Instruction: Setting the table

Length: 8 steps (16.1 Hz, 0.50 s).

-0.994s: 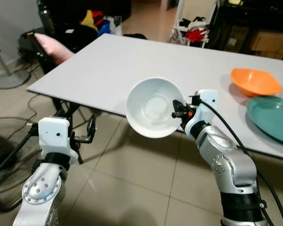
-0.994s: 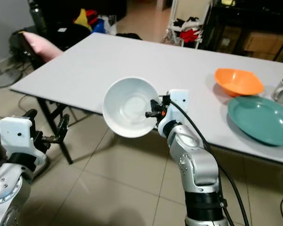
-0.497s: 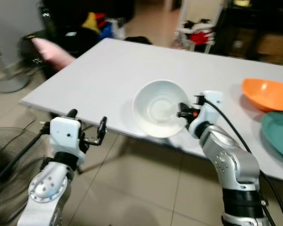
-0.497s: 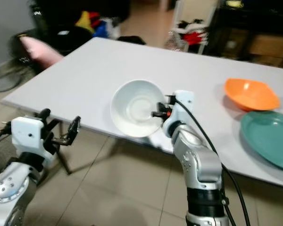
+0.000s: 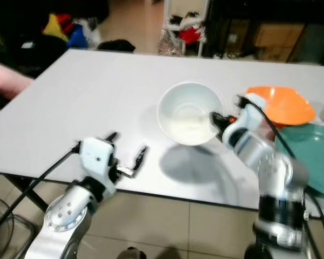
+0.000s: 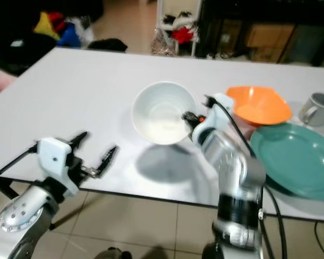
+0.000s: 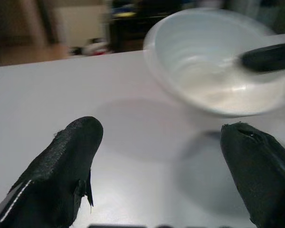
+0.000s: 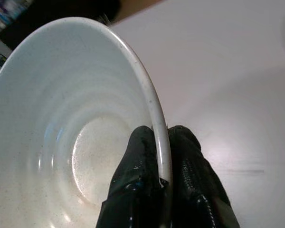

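Since a second ago the robot has come up to the desk (image 5: 70, 91), and the white bowl (image 5: 189, 112) that hung out over the floor tiles is now held above the desktop, its shadow lying on the surface beneath it.

In the left eye view, the right gripper (image 5: 215, 120) pinches the bowl's near right rim, the bowl tilted and clear of the desk. The left gripper (image 5: 126, 154) hovers over the near edge with its fingers spread, holding nothing. An orange bowl (image 5: 281, 104) sits just behind the right arm, and a teal plate (image 5: 318, 156) lies beside it to the right.

The right eye view adds a grey mug (image 6: 316, 108) beyond the plate, near the orange bowl.

In the left wrist view, the two black fingertips (image 7: 69, 166) stand wide apart, with the white bowl ahead and raised off the surface.

In the right wrist view, the fingers (image 8: 142, 185) are pressed on either side of the bowl's thin rim, one inside and one outside.
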### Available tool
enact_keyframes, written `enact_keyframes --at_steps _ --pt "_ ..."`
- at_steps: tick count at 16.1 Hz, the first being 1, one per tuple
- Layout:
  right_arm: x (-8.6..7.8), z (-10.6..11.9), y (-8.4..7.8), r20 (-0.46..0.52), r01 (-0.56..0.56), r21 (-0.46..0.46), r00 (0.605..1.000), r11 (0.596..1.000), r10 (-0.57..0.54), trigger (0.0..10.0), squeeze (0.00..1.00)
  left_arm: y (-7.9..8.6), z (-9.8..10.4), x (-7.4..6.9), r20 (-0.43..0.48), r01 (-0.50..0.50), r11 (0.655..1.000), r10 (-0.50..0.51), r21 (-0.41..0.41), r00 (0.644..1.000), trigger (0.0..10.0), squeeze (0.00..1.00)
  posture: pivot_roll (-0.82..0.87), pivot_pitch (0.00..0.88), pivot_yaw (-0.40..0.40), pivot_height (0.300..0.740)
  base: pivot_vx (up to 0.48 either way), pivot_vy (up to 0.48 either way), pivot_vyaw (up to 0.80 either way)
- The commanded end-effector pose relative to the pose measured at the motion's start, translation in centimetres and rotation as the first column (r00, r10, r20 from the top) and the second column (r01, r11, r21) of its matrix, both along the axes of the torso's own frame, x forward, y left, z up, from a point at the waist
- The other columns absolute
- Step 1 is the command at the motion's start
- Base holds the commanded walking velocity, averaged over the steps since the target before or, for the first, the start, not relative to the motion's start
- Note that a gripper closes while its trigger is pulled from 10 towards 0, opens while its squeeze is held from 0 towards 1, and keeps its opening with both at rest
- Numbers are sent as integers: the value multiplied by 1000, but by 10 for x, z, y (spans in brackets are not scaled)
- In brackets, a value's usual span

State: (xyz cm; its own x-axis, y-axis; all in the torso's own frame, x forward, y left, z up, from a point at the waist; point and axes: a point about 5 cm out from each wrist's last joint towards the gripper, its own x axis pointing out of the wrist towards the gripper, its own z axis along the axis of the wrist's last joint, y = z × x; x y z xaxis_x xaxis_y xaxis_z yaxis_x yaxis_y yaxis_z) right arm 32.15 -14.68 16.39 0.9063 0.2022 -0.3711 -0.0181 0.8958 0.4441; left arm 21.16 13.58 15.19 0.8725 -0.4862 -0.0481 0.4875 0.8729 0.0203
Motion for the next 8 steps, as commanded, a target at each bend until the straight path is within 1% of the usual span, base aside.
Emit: enact_keyframes --at_steps 1,3,6,7,8 --pt "-1 -3 -15 -56 44 21 998 999 -43 10000 0 -6 5 -5 -4 80 997 -81 -13 997 10000 0 -70 0 35 740 0 0 0" --pt "1 -3 -17 -83 47 53 996 998 -42 10000 0 -6 4 -6 -21 112 994 -112 -6 993 10000 0 -71 0 38 740 0 0 0" --pt "4 -13 -22 -231 75 100 972 992 -50 10000 0 -6 4 -8 -58 171 985 -170 15 984 10000 0 -65 0 34 740 0 0 0" --pt "5 -14 -23 -244 84 102 968 991 -57 10000 0 -6 3 -8 -65 180 983 -179 15 982 10000 0 -64 0 34 740 0 0 0" --pt "7 -16 -24 -272 109 119 959 987 -73 10000 0 -8 2 -12 -92 216 976 -214 11 973 10000 0 -63 0 34 740 0 0 0"
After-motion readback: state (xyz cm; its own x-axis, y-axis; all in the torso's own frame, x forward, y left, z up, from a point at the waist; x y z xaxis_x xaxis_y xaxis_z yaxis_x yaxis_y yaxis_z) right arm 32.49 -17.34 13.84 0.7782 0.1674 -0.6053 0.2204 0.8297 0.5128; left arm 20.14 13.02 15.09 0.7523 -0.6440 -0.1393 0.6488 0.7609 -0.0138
